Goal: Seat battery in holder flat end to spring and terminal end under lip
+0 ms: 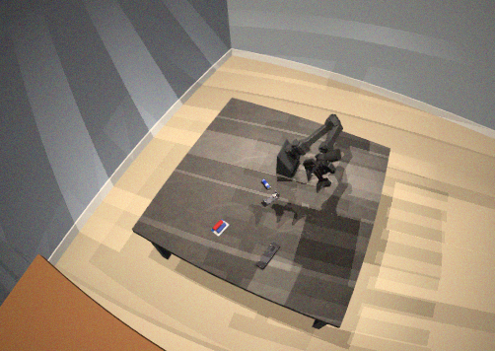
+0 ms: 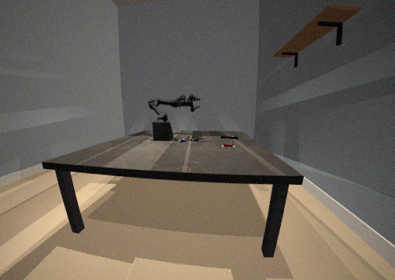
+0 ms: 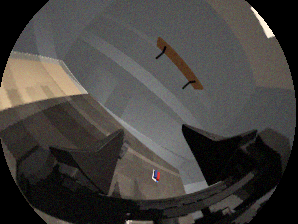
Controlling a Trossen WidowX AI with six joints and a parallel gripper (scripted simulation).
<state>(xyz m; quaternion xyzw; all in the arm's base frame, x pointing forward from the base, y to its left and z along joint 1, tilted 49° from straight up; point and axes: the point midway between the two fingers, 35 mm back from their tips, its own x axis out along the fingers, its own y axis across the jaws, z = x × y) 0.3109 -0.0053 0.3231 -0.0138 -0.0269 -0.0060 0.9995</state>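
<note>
My gripper (image 1: 315,185) (image 2: 199,103) (image 3: 153,129) is open and empty, raised high above the table. Its two dark fingers stand wide apart in the wrist view. A small blue cylinder with a white band, apparently the battery (image 1: 265,183) (image 2: 182,140), lies on the table near the arm's base. A small grey and white piece (image 1: 269,199) (image 2: 196,139) lies close beside it. A red and blue block on a white base (image 1: 220,227) (image 2: 228,145) (image 3: 156,175) lies farther out. I cannot tell which piece is the holder; the spring and lip are too small to make out.
A dark, flat, oblong object (image 1: 265,258) (image 2: 230,138) lies toward one edge of the dark table (image 1: 184,197) (image 2: 131,161). The arm's base block (image 1: 287,165) (image 2: 163,131) stands near the small pieces. An orange shelf (image 2: 312,31) (image 3: 179,62) hangs on the wall beyond the table.
</note>
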